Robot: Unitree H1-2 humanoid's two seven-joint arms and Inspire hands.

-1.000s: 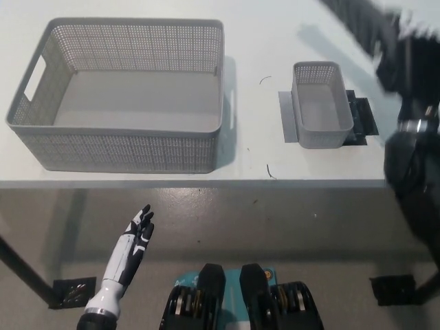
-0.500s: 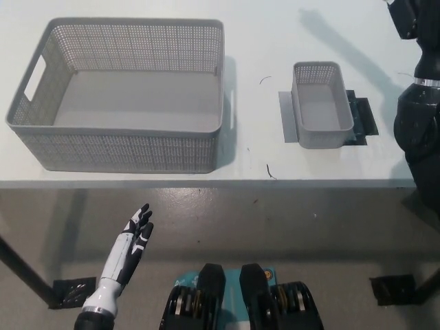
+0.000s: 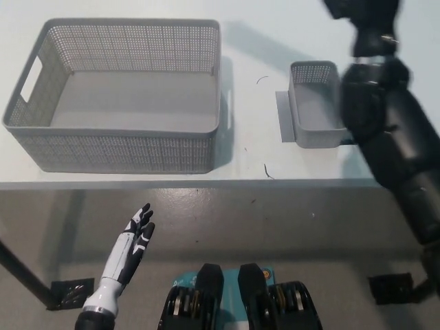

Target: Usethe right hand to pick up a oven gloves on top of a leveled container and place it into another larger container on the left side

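Left hand [image 3: 135, 237] rests open below the surface [image 3: 254, 148], holding nothing. Large container [image 3: 120, 96] is empty, well left of the right hand [image 3: 357, 10]. Small container [image 3: 315, 103] sits just beside the black arm; the glove isn't visible. Right hand's grip: cannot tell. Step: reaching; next, locate and grasp the glove.

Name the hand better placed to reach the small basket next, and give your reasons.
Right. The black right arm already extends over the table beside the small basket, though its hand runs out of the picture's top. The white left hand rests open below the table edge, far from it.
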